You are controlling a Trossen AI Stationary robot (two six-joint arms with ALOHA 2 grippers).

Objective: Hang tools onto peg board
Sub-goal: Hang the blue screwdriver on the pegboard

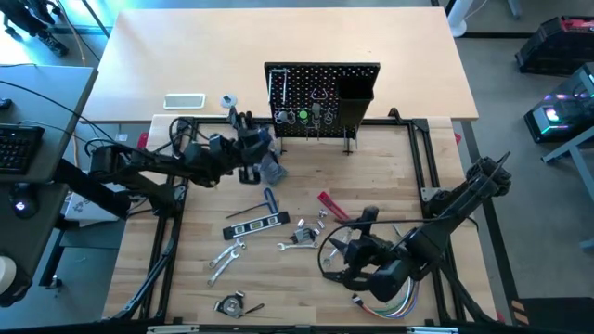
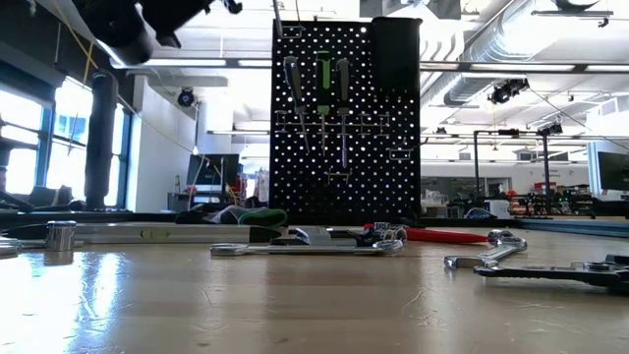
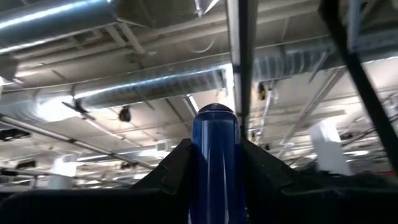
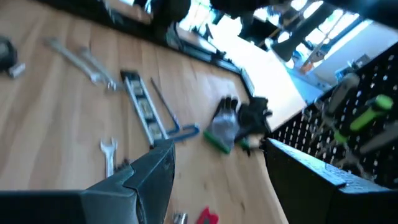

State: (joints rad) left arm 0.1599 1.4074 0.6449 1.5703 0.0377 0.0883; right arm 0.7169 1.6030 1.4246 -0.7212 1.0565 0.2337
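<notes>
Left wrist view: left gripper [image 3: 214, 180] clamped on blue-handled tool [image 3: 214, 162] near worktop's far edge; align carefully with peg board [image 1: 322, 97] hook; right gripper [image 4: 217, 180] wide, empty.

- Wooden table [image 1: 371, 176] carried the peg board [image 1: 322, 97].
- Black level [image 1: 261, 223], red-handled tool [image 1: 332, 206], silver wrenches [image 1: 225, 258] and glove [image 1: 272, 168] lay on it.

This is a lab or workshop hall. Bare silver ducts [image 3: 149, 84] and pipes run under an open ceiling, and workbenches [image 2: 550, 205] crowded with gear line the far side. A keyboard [image 1: 20, 148] sits on a desk beside the table [image 1: 390, 56].
</notes>
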